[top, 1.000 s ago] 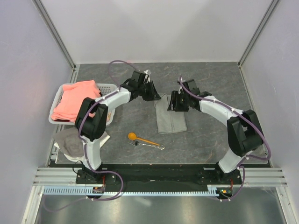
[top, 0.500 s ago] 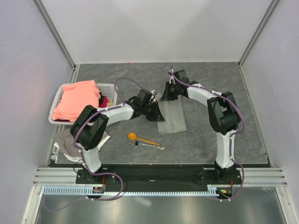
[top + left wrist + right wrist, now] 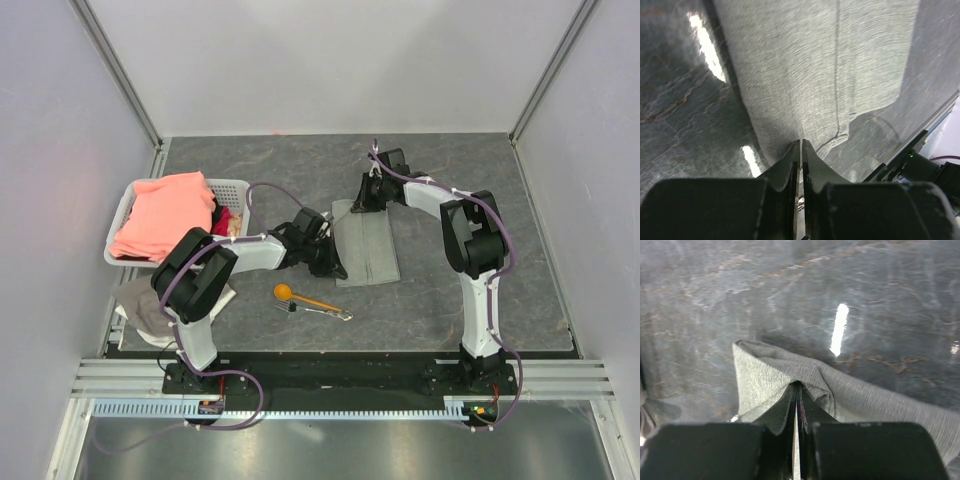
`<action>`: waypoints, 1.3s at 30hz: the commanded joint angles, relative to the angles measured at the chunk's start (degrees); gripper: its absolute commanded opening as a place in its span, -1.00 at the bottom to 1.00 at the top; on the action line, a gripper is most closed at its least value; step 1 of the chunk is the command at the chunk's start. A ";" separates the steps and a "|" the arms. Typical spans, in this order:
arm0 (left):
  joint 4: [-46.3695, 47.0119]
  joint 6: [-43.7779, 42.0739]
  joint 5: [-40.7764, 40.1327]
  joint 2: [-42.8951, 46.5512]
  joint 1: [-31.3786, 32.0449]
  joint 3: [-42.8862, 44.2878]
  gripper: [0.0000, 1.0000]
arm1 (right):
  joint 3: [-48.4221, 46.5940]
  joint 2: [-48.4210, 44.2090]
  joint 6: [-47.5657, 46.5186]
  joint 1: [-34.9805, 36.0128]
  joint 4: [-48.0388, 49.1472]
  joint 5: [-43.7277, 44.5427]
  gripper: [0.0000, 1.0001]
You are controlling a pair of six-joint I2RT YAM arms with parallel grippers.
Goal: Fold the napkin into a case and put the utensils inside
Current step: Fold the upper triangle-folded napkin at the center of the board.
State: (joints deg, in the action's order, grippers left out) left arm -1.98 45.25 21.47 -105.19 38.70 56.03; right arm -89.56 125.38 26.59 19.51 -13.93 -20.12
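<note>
Grey napkin (image 3: 366,245) lies folded, long axis near-to-far.

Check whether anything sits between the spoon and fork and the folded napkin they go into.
No loose object does: bare table separates the orange spoon and fork from the napkin. Only the left gripper, jaws shut on its near-left corner, stands on that side; the right gripper pinches the far edge.
</note>
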 commanded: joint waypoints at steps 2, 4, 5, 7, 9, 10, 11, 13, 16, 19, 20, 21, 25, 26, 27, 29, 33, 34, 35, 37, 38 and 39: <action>3.73 1.42 -0.91 0.77 0.33 -2.77 -0.82 | -2.55 1.35 -3.73 -1.40 1.63 -0.27 -0.85; 3.91 1.42 -0.91 0.68 0.41 -3.55 -0.83 | -2.99 2.06 -4.96 -1.66 1.72 -0.62 -0.85; 4.00 1.42 -0.91 0.68 0.41 -3.82 -0.83 | -3.25 2.15 -5.05 -1.84 1.72 -0.62 -0.83; 4.00 1.24 -0.65 1.64 0.50 -4.17 -0.84 | -3.43 1.89 -5.32 -2.02 1.28 -1.06 -0.78; 3.74 1.24 -0.56 2.70 0.50 -4.09 -0.83 | -2.99 0.23 -5.15 -1.93 0.75 -1.33 -0.70; 3.39 1.15 -0.64 3.14 0.50 -3.56 -0.83 | -2.64 -0.57 -4.97 -2.02 0.58 -1.24 -0.65; 2.86 1.06 -0.64 4.02 0.50 -3.12 -0.83 | -1.86 -1.36 -4.71 -2.02 0.40 -1.15 -0.62; 2.33 0.98 -0.47 4.46 0.50 -1.64 -0.81 | -0.97 -3.82 -4.44 -2.02 -0.13 -0.54 -0.53; 2.33 1.50 0.67 4.38 0.50 0.04 -0.81 | 1.05 -6.29 -4.62 -2.02 -0.39 -0.45 -0.43; 2.33 1.68 1.29 3.32 0.85 1.44 -0.81 | 2.81 -7.78 -4.97 -1.93 -0.57 0.08 -0.39; 2.33 1.68 1.55 2.89 0.94 1.62 -0.81 | 3.59 -7.96 -5.05 -2.02 -0.57 0.43 -0.39; 2.33 1.94 1.73 2.27 1.20 1.71 -0.81 | 3.86 -7.79 -5.32 -2.02 -0.57 0.87 -0.39; 2.59 2.38 1.56 0.69 1.99 1.80 -0.81 | 2.38 -4.63 -5.67 -2.37 -0.22 0.96 -0.39; 2.59 2.29 1.20 0.51 2.17 1.71 -0.81 | 2.02 -3.14 -5.76 -2.28 -0.30 1.31 -0.40; 2.51 2.21 0.85 0.07 2.17 1.28 -0.81 | 1.67 -2.52 -5.58 -2.45 -0.30 1.40 -0.39; 0.50 0.90 -1.52 0.33 2.17 0.92 -0.81 | 0.70 -1.03 -5.58 -2.54 -0.30 2.01 -0.40; -0.92 -2.09 -2.93 0.95 2.17 0.39 -0.81 | -0.88 -0.58 -5.85 -2.63 -1.53 2.63 -0.41; -1.79 -2.71 -4.76 2.34 2.43 0.48 -0.81 | -1.23 -1.01 -5.06 -2.55 -1.80 2.11 -0.41; -2.76 -4.63 -6.43 3.31 3.57 0.83 -0.79 | -1.15 -2.50 -4.27 -2.72 -2.23 0.80 -0.40; -6.45 -6.75 -12.21 6.03 5.15 2.06 -0.71 | 0.25 -4.87 -2.43 -2.63 -2.15 -3.78 -0.25; -7.24 -7.98 -13.90 8.66 6.73 2.33 -0.61 | 1.31 -8.28 -1.20 -2.72 -2.85 -3.44 -0.03; -8.64 -8.34 -15.22 9.90 7.52 2.68 -0.54 | 2.62 -10.31 -0.67 -2.81 -3.55 -2.22 0.10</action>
State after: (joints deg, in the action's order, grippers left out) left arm -5.34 42.92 15.03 -103.04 42.26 56.25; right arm -88.47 123.46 23.33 16.97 -15.62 -20.75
